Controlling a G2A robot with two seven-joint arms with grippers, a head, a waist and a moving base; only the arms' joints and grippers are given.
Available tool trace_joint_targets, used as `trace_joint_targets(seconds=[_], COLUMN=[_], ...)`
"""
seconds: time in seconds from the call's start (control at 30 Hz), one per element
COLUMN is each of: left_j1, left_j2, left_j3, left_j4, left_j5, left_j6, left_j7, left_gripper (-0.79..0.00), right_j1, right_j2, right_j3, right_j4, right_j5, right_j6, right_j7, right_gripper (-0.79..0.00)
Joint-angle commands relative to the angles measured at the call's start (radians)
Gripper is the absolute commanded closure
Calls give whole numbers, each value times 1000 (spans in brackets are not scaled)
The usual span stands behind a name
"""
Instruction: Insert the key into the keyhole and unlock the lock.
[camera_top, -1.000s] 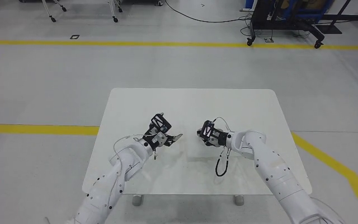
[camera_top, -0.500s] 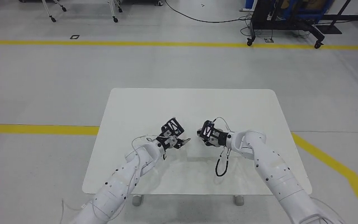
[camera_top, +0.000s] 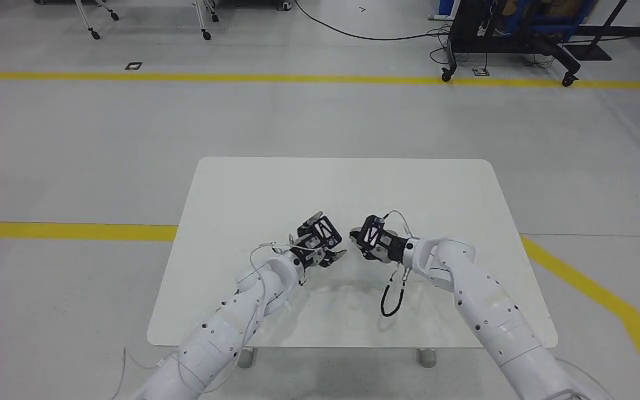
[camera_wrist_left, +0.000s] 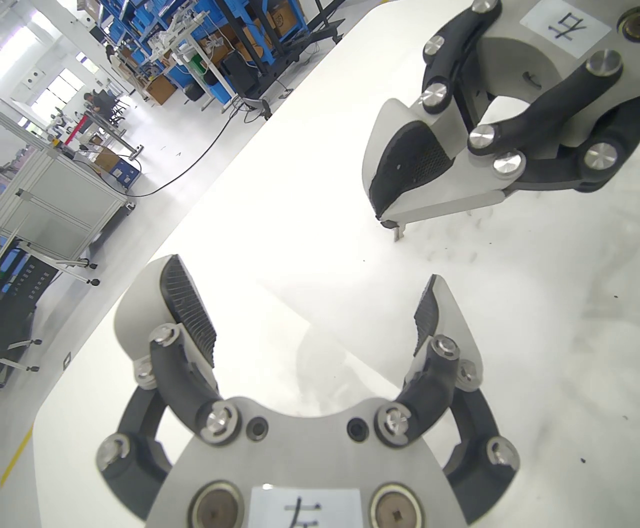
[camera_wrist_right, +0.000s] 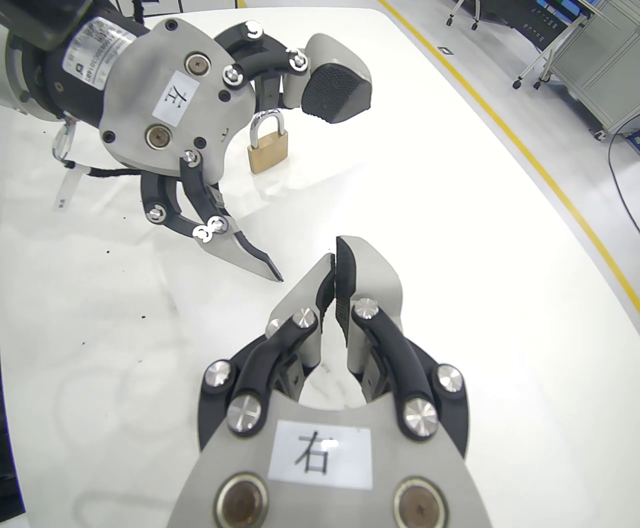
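Brass padlock (camera_wrist_right: 267, 145), from the right wrist, sits beside spread left hand (camera_wrist_left: 307, 300); right hand (camera_wrist_right: 336, 265) pinches key (camera_wrist_left: 398, 231).

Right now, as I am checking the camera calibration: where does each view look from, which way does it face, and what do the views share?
Top view: above the arms, looking down at the white table; shows both arms, left gripper, right gripper.
Left wrist view: on the left wrist, facing along its open gripper toward the shut right gripper, which pinches what looks like the key.
Right wrist view: on the right wrist, facing past its shut gripper at the left gripper and padlock.
Shared: the wrist views face each other, each showing both grippers.
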Motion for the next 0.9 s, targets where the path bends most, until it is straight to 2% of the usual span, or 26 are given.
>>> trace_joint_targets(seconds=[0.0, 0.7, 0.87], left_j1=[-1, -1, 0], left_j2=[-3, -30, -31], left_j3=[2, -32, -83], left_j4=[1, 23, 1], left_j5=[0, -61, -116], left_j6=[5, 93, 141], left_j7=[-7, -20, 29], left_gripper=[-785, -785, -785], right_j1=[-2, -17, -22], right_j2=[1, 14, 14], right_j3=[4, 78, 97], right_j4=[0, 43, 64], right_j5=[6, 133, 200], right_j6=[4, -9, -33], right_j7=[-4, -150, -232], right_gripper=[0, 0, 0])
